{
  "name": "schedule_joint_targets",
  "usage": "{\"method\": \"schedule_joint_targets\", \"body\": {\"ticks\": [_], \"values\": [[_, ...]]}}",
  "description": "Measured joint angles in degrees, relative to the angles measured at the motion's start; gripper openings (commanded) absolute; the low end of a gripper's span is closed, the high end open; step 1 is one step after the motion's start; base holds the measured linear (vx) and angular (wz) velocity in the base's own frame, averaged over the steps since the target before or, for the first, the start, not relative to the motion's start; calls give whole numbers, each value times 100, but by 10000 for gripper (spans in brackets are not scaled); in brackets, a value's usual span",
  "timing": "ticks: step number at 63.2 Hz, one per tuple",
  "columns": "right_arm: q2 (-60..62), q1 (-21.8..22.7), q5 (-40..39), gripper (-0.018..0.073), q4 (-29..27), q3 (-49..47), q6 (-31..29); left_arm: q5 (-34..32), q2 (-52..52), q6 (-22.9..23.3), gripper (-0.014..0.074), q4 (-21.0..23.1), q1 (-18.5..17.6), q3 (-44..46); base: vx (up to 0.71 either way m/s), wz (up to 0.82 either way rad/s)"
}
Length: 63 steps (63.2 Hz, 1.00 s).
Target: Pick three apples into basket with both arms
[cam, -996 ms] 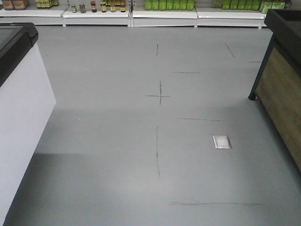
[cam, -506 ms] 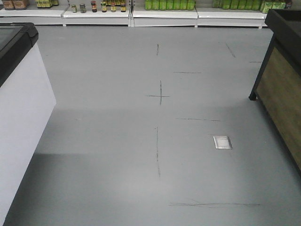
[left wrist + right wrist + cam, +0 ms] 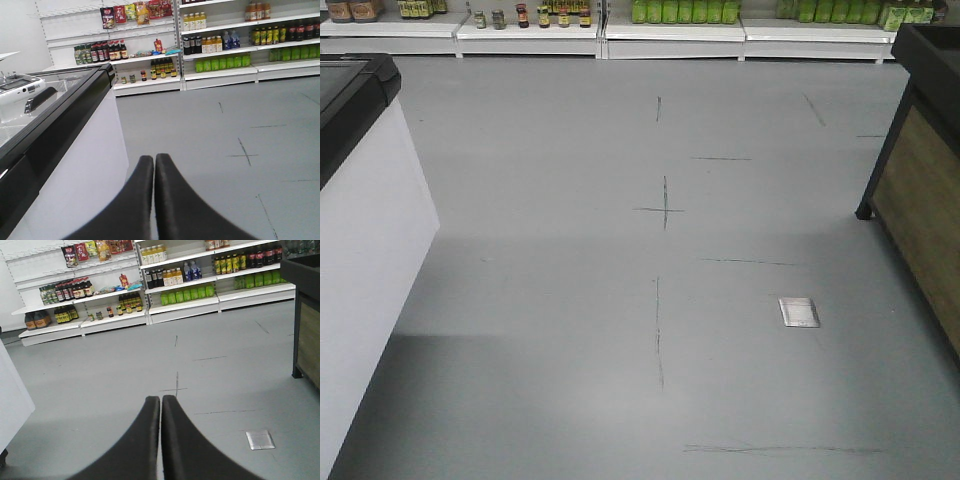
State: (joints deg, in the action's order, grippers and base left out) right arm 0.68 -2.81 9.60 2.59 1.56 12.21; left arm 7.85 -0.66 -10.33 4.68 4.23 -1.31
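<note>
The apples and the basket are out of view in every frame. My left gripper (image 3: 154, 159) is shut with nothing between its black fingers; it hangs above the grey floor beside a white chest freezer (image 3: 75, 165). In the right wrist view my right gripper (image 3: 160, 400) is also shut and empty, pointing over the open floor toward the shop shelves (image 3: 150, 305). Neither gripper shows in the front view.
A white freezer with a black rim (image 3: 365, 230) stands at the left. A dark wood-panelled stand (image 3: 920, 200) is at the right. Shelves of bottles and jars (image 3: 600, 25) line the far wall. A metal floor plate (image 3: 798, 312) lies right of centre.
The floor marks and the metal plate have slid slightly down and right in the front view, so the base has crept forward. Both grippers have earlier frames missing.
</note>
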Motion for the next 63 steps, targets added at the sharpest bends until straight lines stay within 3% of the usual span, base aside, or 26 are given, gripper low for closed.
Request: {"method": "schedule_joint_targets", "body": {"ticks": [63], "values": [[0,0,0,-4,0,0,0,0,0,0,-6,0,0,0,14,-5]]}}
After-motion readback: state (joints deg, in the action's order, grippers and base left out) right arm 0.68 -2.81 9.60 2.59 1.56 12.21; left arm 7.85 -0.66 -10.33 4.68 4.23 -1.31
